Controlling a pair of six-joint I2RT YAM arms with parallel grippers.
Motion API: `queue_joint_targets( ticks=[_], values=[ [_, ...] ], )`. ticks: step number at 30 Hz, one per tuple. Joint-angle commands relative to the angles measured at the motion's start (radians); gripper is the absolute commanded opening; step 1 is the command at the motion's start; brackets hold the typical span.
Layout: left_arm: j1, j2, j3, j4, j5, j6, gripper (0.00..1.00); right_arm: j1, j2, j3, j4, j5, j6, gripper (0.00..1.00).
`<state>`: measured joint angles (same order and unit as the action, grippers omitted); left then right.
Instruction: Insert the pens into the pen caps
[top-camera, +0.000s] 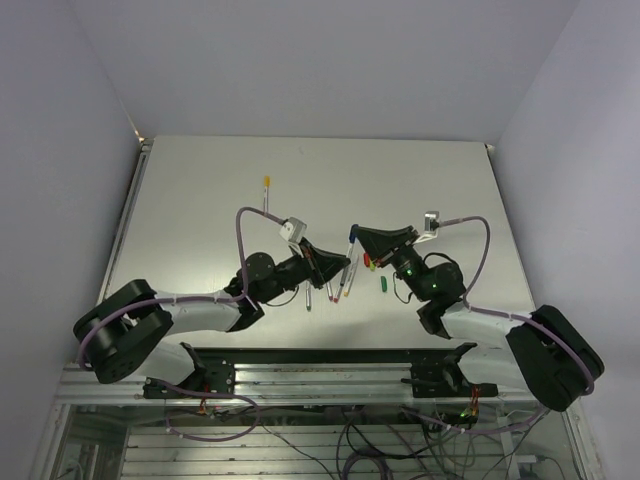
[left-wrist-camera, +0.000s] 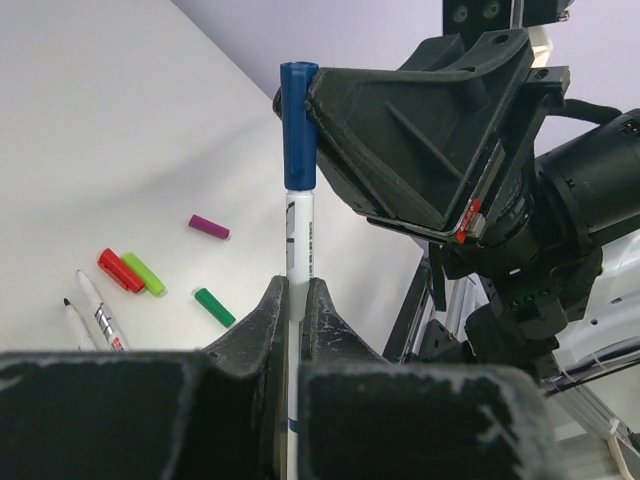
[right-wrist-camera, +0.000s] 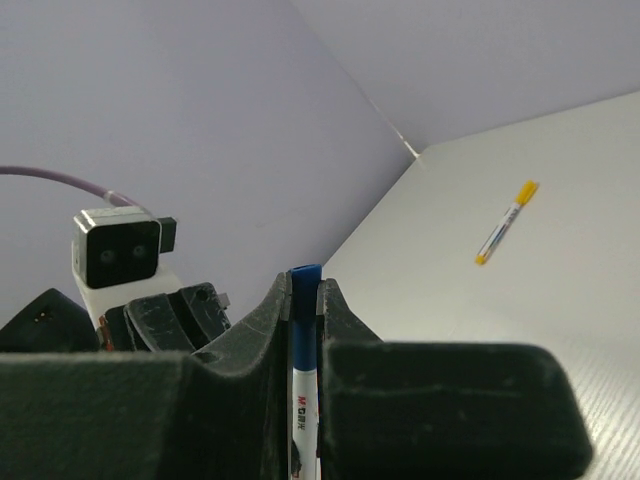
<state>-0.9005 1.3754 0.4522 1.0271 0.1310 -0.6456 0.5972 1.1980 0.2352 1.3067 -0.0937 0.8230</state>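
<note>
My left gripper (left-wrist-camera: 298, 292) is clamped tight on the white pen (left-wrist-camera: 299, 235). My right gripper (right-wrist-camera: 304, 292) pinches the blue cap (left-wrist-camera: 298, 125) at that pen's upper end, above the table (top-camera: 200, 200). The left wrist view shows loose caps lying below: magenta cap (left-wrist-camera: 210, 227), red cap (left-wrist-camera: 120, 270), yellow-green cap (left-wrist-camera: 145, 273), green cap (left-wrist-camera: 214, 307), with two uncapped pens (left-wrist-camera: 100, 312) beside them. The right wrist view, not the left, shows the yellow-capped pen (right-wrist-camera: 505, 222) lying well apart.

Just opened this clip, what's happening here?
The left gripper clamps a white pen by its barrel while the right gripper pinches the blue cap sitting over the pen's top end. A red cap, a magenta cap, a light green cap and a dark green cap lie loose on the table beside uncapped pens. A yellow-capped pen lies apart.
</note>
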Motion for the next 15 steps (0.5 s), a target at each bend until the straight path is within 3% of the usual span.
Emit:
queue_joint_targets(
  ticks=[1, 7, 15],
  values=[
    [-0.003, 0.021, -0.015, 0.227, -0.085, -0.023, 0.07, 0.006, 0.049, -0.012, 0.061, -0.127, 0.041, 0.0],
    [-0.002, 0.019, 0.001, 0.274, -0.122, -0.009, 0.07, 0.009, 0.09, -0.013, 0.041, -0.173, 0.046, 0.0],
    [-0.002, -0.08, 0.032, 0.167, -0.247, 0.106, 0.07, 0.083, 0.029, 0.049, -0.269, -0.094, -0.103, 0.0]
  ],
)
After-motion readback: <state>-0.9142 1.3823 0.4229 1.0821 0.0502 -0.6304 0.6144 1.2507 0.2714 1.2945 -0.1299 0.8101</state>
